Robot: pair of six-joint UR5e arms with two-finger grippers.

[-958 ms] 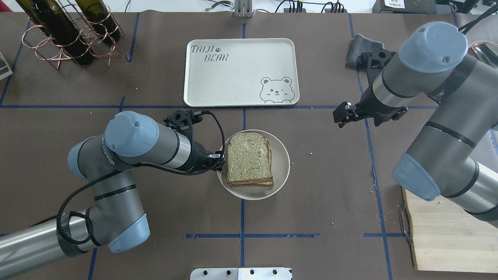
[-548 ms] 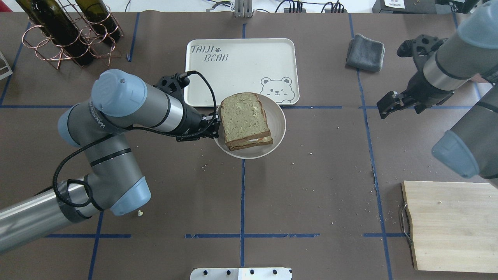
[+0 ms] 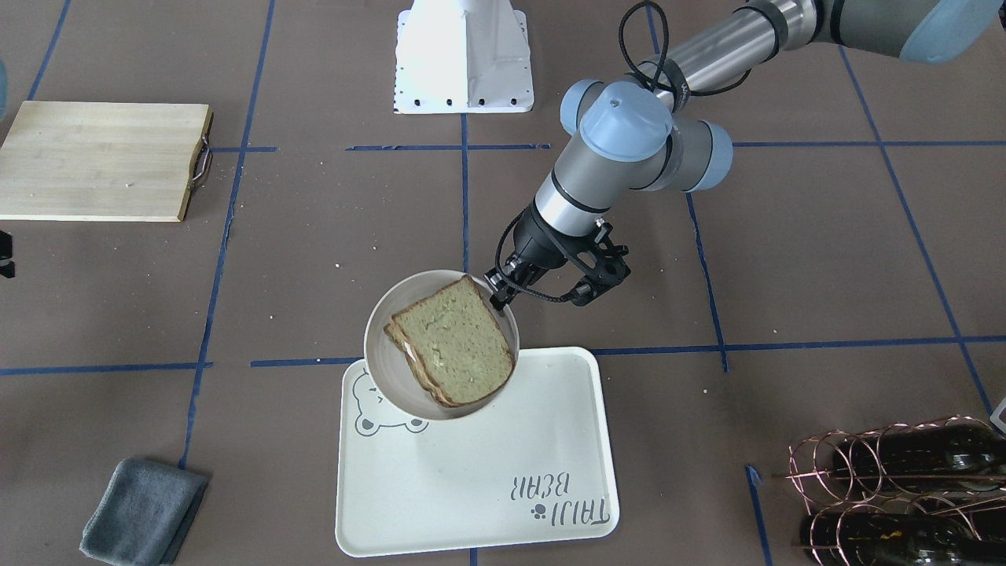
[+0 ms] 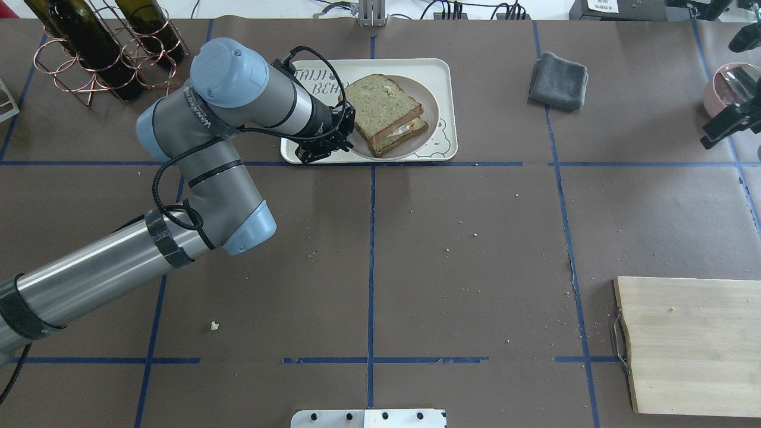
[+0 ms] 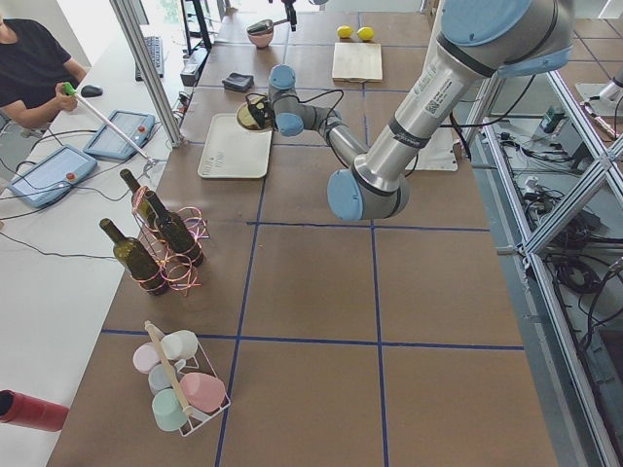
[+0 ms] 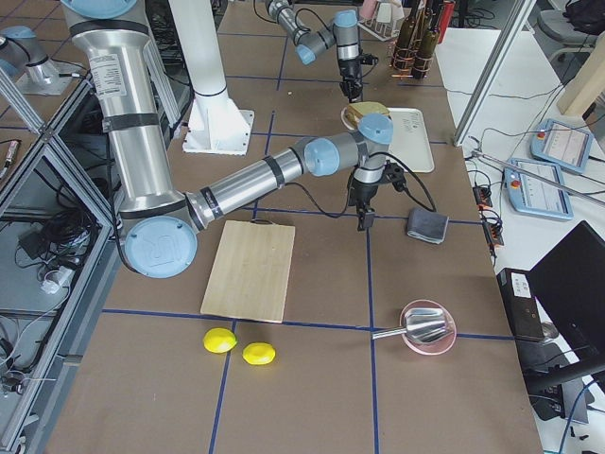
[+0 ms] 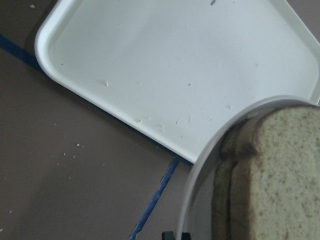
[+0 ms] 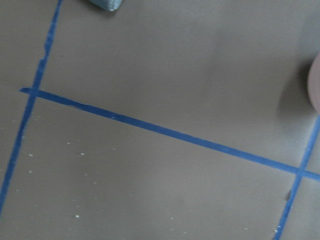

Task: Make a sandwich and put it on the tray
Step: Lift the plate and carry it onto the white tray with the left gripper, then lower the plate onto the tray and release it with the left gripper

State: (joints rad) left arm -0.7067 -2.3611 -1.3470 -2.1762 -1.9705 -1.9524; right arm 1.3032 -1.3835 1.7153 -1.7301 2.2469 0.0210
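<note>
gripping plate [image 3: 377, 358] rim, our left gripper [image 3: 497, 296] clenched, so sandwich [image 4: 385, 113] hangs over tray [image 3: 471, 448], bear end | right gripper [image 4: 722, 128] well off tray; its jaws are wide open

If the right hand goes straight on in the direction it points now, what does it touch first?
The right hand points down, so most likely the bare brown table near a blue tape line; its wrist view shows nothing else ahead. The grey cloth lies off to the side.
</note>
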